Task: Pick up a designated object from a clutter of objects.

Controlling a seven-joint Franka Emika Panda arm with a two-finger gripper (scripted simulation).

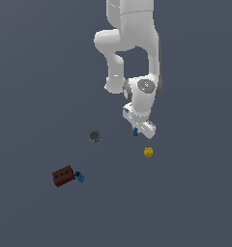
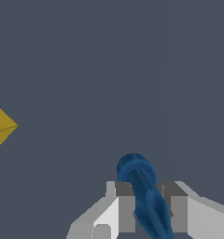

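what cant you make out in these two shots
- Narrow blue piece: in the exterior view the tool covers most of it; in the wrist view its lower end is cut by the picture's edge.
- Whether it is lifted off the floor: neither view settles it.
- Yellow lump: cut by the wrist picture's edge.
- Dark grey lump and chunky blue piece: too small in the exterior view for shape detail.

Flat dark grey floor [image 1: 36, 72] carries red-brown brick [image 1: 63, 176], chunky blue piece [image 1: 79, 177], grey lump [image 1: 94, 136], yellow lump [image 1: 148, 152].

My arm [image 1: 132, 43] bends down, wrist tilted; my gripper [image 2: 145, 210] has its jaws closed on the blue piece [image 2: 144, 191] between them.
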